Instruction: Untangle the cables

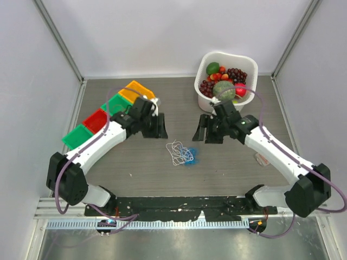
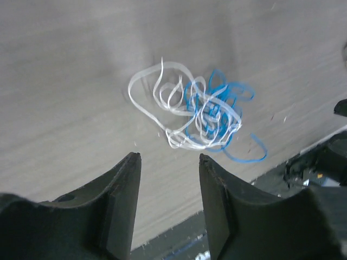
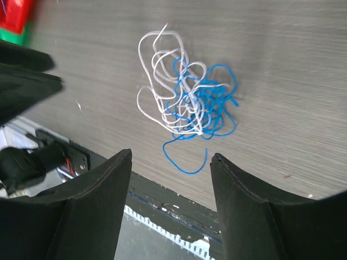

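The cables lie as a small tangled bunch of white and blue loops on the grey table, between the two arms and nearer the front. No other cable colours show. My left gripper hovers up and to the left of the bunch, open and empty. In the left wrist view its gripper is short of the cables. My right gripper hovers up and to the right, open and empty. In the right wrist view its gripper is apart from the cables, and a loose blue end curls toward it.
A white basket of fruit stands at the back right, just behind the right gripper. A row of orange, green, red and green bins lines the left side. A small pale object lies at the right.
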Available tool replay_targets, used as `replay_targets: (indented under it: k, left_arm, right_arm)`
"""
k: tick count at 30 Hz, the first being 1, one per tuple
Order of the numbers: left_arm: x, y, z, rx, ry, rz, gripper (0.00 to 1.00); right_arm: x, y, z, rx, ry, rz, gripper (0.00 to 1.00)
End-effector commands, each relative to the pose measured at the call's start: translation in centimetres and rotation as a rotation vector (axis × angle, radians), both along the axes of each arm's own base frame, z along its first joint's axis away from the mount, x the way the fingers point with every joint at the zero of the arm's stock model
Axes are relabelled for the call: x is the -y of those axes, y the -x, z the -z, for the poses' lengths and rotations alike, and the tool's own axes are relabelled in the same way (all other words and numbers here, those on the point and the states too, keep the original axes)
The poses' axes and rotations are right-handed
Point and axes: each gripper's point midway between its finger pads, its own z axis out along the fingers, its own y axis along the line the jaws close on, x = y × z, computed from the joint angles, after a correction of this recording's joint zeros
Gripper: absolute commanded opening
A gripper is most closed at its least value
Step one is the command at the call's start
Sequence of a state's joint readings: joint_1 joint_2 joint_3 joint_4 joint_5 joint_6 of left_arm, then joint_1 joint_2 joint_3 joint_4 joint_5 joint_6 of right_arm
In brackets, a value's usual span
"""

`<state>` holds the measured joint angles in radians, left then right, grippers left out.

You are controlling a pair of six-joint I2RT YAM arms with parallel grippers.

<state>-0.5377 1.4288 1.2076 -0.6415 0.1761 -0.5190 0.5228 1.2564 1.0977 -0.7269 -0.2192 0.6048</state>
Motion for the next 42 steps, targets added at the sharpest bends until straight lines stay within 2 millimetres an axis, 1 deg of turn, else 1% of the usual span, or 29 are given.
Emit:
replay_targets:
  k: [1, 2, 3, 5, 8, 10, 12, 13, 14, 15, 18, 20, 24, 26, 29, 32, 34, 36, 38, 39, 41, 42]
  left_arm:
    - [2.1, 2.5, 1.7, -0.072, 0.095, 0.003, 0.49]
    - [2.5, 2.9, 2.2, -0.078, 0.086, 0.008, 0.49]
    - [2.9, 3.2, 2.5, -0.084, 0.079, 0.017, 0.49]
    - [3.8, 3.8, 3.7, -0.116, 0.066, 0.04, 0.53]
    - [5.5, 4.7, 4.4, -0.077, 0.035, 0.126, 0.55]
    - [6.6, 4.9, 4.4, -0.014, 0.034, 0.185, 0.54]
    - [7.6, 4.8, 4.5, 0.046, 0.058, 0.229, 0.52]
    - [8.2, 4.6, 4.2, 0.076, 0.081, 0.254, 0.52]
    - [8.4, 4.6, 4.4, 0.096, 0.082, 0.278, 0.53]
    - [8.7, 4.5, 4.5, 0.13, 0.082, 0.306, 0.55]
    - [9.7, 5.4, 5.3, 0.142, 0.105, 0.432, 0.56]
    - [10.3, 6.4, 6.6, 0.101, 0.117, 0.516, 0.57]
    - [10.6, 7.4, 8.7, 0.06, 0.099, 0.613, 0.61]
    - [10.4, 7.5, 9.3, 0.058, 0.083, 0.645, 0.61]
    - [9.9, 8.1, 10.3, 0.044, 0.056, 0.689, 0.61]
    - [9.4, 8.3, 10.3, 0.045, 0.031, 0.695, 0.59]
    - [9.2, 8.4, 9.8, 0.061, 0.034, 0.69, 0.59]
    - [9.0, 8.7, 9.6, 0.054, 0.029, 0.688, 0.56]
    - [8.7, 8.9, 9.5, 0.039, 0.02, 0.686, 0.49]
    - [8.5, 9.0, 9.6, 0.032, 0.016, 0.686, 0.43]
    - [8.4, 9.2, 9.6, 0.021, 0.014, 0.679, 0.24]
    - [8.4, 9.2, 9.5, 0.022, 0.015, 0.678, 0.19]
  right_arm:
    - [-4.4, 0.8, 1.3, 0.028, -0.025, -0.13, 0.65]
    - [-5.0, 1.3, 1.9, 0.026, -0.003, -0.159, 0.64]
    - [-5.4, 1.6, 3.0, 0.007, 0.023, -0.178, 0.64]
    - [-6.7, 2.8, 4.2, -0.001, 0.058, -0.224, 0.64]
    - [-7.6, 3.5, 4.9, -0.004, 0.036, -0.23, 0.64]
    - [-7.6, 3.8, 5.4, -0.009, 0.018, -0.227, 0.62]
    - [-7.1, 3.9, 5.6, -0.004, 0.026, -0.214, 0.6]
    - [-6.7, 4.1, 5.4, 0.004, 0.027, -0.206, 0.59]
    - [-6.4, 4.1, 5.4, 0.009, 0.034, -0.192, 0.59]
    - [-6.0, 4.2, 4.9, 0.017, 0.031, -0.181, 0.58]
    - [-5.0, 4.9, 3.8, 0.041, 0.003, -0.147, 0.57]
    - [-4.1, 5.1, 3.1, 0.066, -0.021, -0.116, 0.56]
    - [-2.3, 5.3, 1.9, 0.114, -0.055, -0.06, 0.56]
    - [-1.7, 5.4, 1.8, 0.118, -0.07, -0.036, 0.56]
    - [-1.4, 5.7, 2.0, 0.104, -0.082, -0.024, 0.55]
    - [-1.2, 5.8, 2.2, 0.097, -0.063, -0.026, 0.55]
    - [-1.3, 5.6, 2.1, 0.102, -0.06, -0.03, 0.55]
    - [-1.6, 5.5, 2.2, 0.091, -0.059, -0.036, 0.55]
    - [-1.9, 5.5, 2.2, 0.08, -0.061, -0.049, 0.54]
    - [-2.1, 5.4, 2.3, 0.079, -0.062, -0.049, 0.54]
    - [-2.3, 5.2, 2.5, 0.076, -0.062, -0.055, 0.54]
    - [-2.4, 5.2, 2.6, 0.075, -0.059, -0.062, 0.54]
